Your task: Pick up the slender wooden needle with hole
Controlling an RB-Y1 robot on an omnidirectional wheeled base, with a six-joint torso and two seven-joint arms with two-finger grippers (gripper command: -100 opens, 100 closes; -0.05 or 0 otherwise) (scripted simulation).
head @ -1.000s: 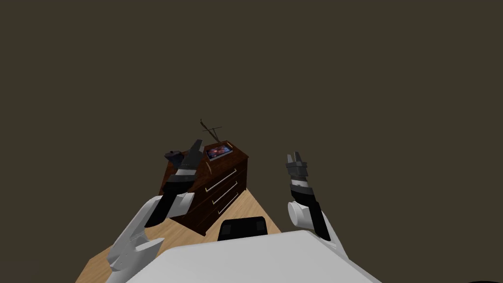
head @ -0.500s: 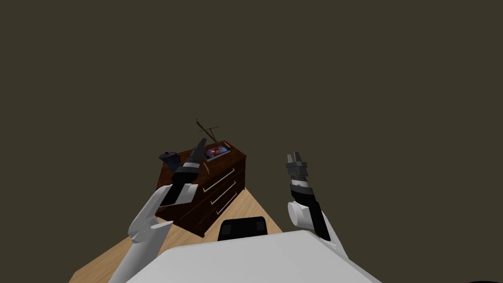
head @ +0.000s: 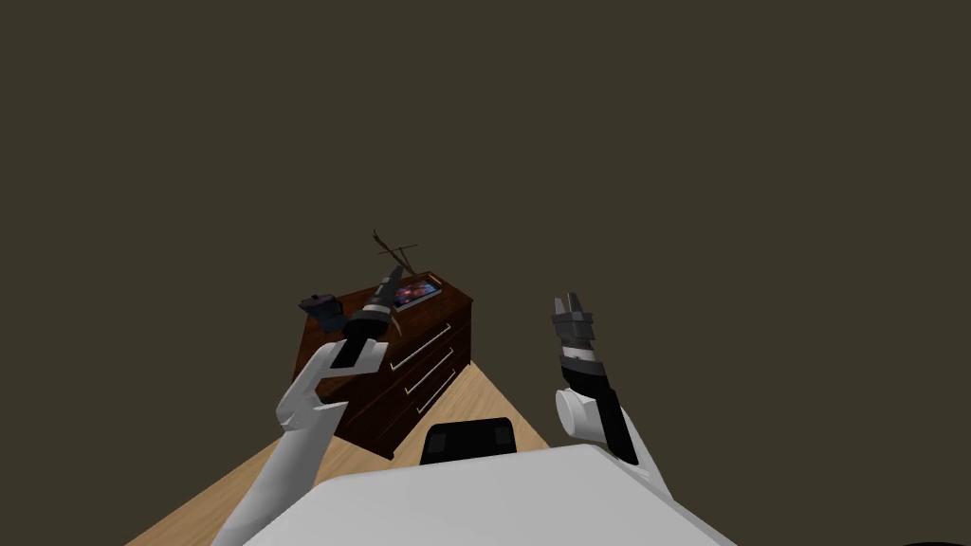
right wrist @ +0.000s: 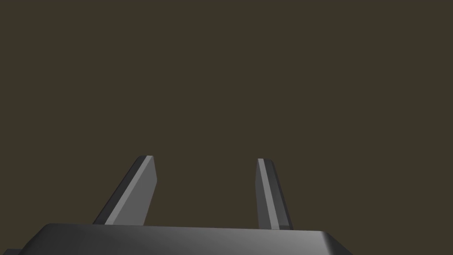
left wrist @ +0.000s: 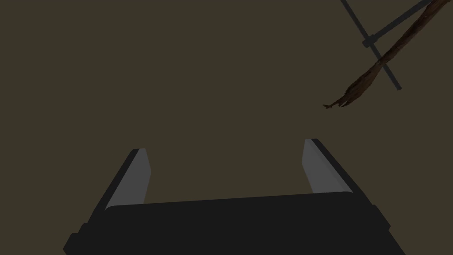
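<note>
Thin crossed sticks (head: 392,248) rise at the back edge of a dark wooden dresser (head: 422,355). In the left wrist view they are a rough brown wooden stick (left wrist: 382,59) with a frayed tip, lying across dark grey rods (left wrist: 376,44). My left gripper (head: 393,276) reaches over the dresser top just short of them. It stands open (left wrist: 224,146) with nothing between its fingers, the brown stick's tip off to one side beyond one finger. I cannot make out a hole in the stick. My right gripper (head: 569,301) is raised to the right of the dresser, open (right wrist: 205,158) and empty.
A flat colourful picture (head: 418,290) lies on the dresser top and a small dark object (head: 322,308) sits at its left end. The dresser has three drawers with pale handles. It stands on a light wood floor (head: 237,474) against a dark olive wall.
My left arm has stretched forward and up over the dresser top toward the crossed sticks. The head view has shifted slightly. The right arm has not moved.
</note>
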